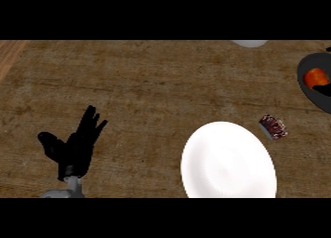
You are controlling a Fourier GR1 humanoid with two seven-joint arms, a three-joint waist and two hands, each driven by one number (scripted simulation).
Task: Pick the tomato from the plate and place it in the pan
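The orange-red tomato (314, 76) lies inside the black pan (304, 95) at the right edge of the head view. My right hand (329, 88) shows only as a black shape over the pan, right against the tomato's lower right side, and it blends into the dark pan. The white plate (228, 162) sits at the lower middle with nothing on it. My left hand (76, 144) rests open at the lower left, fingers pointing up, far from the plate and the pan.
A small dark red packet (273, 127) lies between the plate and the pan. A white rounded object (249, 43) peeks in at the top edge. A lighter wooden strip (2, 58) borders the counter at the upper left.
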